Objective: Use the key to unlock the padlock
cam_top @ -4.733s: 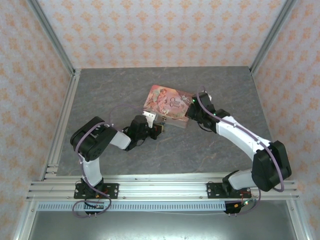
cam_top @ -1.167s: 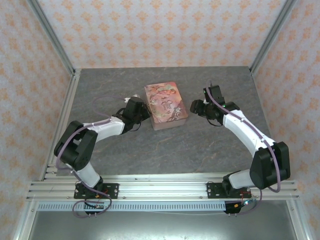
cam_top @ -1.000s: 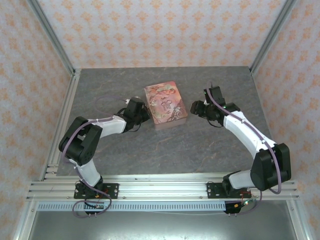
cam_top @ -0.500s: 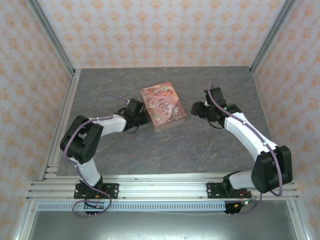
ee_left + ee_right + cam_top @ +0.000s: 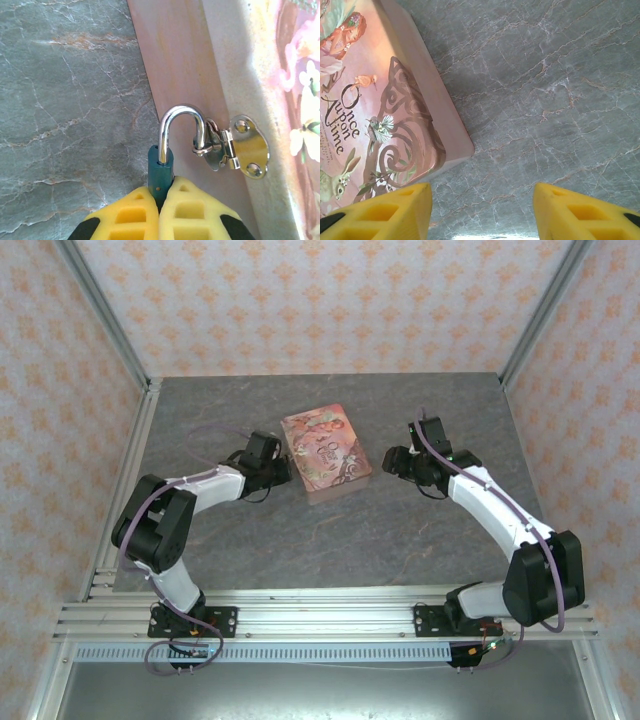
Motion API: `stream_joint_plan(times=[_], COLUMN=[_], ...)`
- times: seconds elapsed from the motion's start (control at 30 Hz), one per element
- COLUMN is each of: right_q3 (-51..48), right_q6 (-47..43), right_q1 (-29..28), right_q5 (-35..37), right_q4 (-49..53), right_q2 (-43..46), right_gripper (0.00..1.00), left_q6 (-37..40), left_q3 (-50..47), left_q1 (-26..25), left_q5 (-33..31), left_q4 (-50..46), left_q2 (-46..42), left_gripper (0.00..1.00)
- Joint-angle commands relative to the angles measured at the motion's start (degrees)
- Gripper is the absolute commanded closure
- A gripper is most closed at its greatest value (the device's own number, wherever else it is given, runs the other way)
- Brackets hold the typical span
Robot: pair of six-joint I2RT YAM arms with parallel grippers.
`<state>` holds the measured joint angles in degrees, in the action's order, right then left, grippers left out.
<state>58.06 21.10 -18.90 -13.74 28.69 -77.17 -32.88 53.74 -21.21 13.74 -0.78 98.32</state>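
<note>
Left wrist view: your left tool [image 5: 160,196] clamps tight on the teal padlock [image 5: 160,167], hooked through the pink tin's [image 5: 185,60] hasp [image 5: 247,150]; your right tool [image 5: 480,195] gapes half-open, empty. Removal step, seemingly; next, ease the shackle [image 5: 182,111] free.

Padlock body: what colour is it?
The padlock body is teal-blue, its shackle shiny silver; clearest in the left wrist view.

The grey, marble-veined tabletop [image 5: 400,540] carries one pink illustrated tin [image 5: 327,452], lying flat and askew to the edges, roughly midway between the left and right edges and somewhat nearer the far edge than the near one.
</note>
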Motion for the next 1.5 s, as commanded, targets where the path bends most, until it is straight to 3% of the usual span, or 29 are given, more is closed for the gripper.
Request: stream_joint_plan(times=[0.0, 0.27, 0.6, 0.9, 1.03, 1.1, 1.23, 1.47], right_q3=[-0.14, -0.08, -0.32, -5.86, -9.41, -10.63, -12.83, -14.38], right_q6=[-0.83, -0.84, -0.73, 1.78, 3.57, 4.04, 5.95, 6.86], right_q1=[0.42, 0.41, 0.43, 0.16, -3.23, -5.84, -9.23, -10.37], right_q5=[1.56, 1.51, 1.23, -2.86, -3.56, -2.65, -2.74, -2.97], right_q4=[0.50, 0.76, 1.44, 0.29, -1.18, -1.18, -2.52, -2.23], right_q2=[1.23, 1.67, 2.67, 6.54, 7.36, 6.89, 5.12, 4.64], right_gripper=[0.44, 0.44, 0.44, 0.45, 0.48, 0.48, 0.48, 0.50], left_q6=[1.09, -2.42, -1.11, 5.31, 4.76, 3.07, -4.22, -15.33], left_q3=[2.26, 1.90, 0.54, -3.02, -5.87, -7.58, -10.61, -12.09], left_q1=[0.65, 1.60, 3.10, 3.19, 2.37, -0.45, -11.25, -29.19], left_q5=[0.48, 1.12, 0.74, 1.75, 4.31, 3.54, -2.57, -13.91], left_q4=[-2.28, 0.63, -1.07, -14.13, -20.34, -21.68, -20.00, -8.06], left_q2=[-0.79, -0.24, -4.39, -17.64, -23.61, -26.88, -31.72, -26.88], left_gripper=[1.00, 1.00, 1.00, 1.00, 1.00, 1.00, 1.00, 1.00])
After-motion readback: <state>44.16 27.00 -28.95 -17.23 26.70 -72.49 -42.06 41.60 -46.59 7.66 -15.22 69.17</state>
